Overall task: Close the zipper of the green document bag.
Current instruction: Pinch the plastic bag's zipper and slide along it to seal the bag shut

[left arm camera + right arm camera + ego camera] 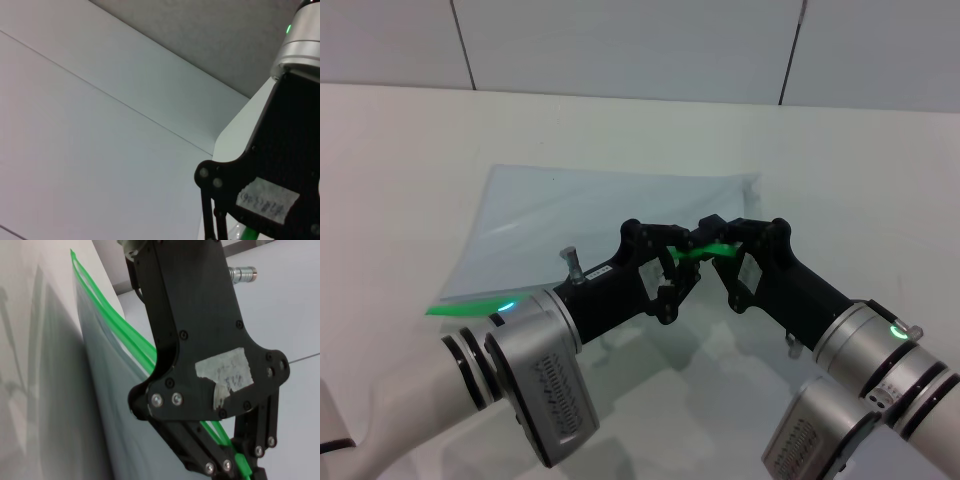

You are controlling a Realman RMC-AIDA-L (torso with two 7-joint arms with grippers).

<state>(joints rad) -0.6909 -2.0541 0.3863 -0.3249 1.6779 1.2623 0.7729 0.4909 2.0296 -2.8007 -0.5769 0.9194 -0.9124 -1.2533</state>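
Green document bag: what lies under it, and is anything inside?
The green document bag is held up by its zipper edge above the white table, which shows dimly through the plastic; nothing is visible inside. The left gripper and right gripper are at the right end of the zipper.

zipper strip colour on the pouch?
Bright green zipper strip on the translucent blue-grey plastic pouch; clearest in the right wrist view.

Head camera looks down on the table (400,170); both wrist cameras sit close, sharing the zipper (122,330).
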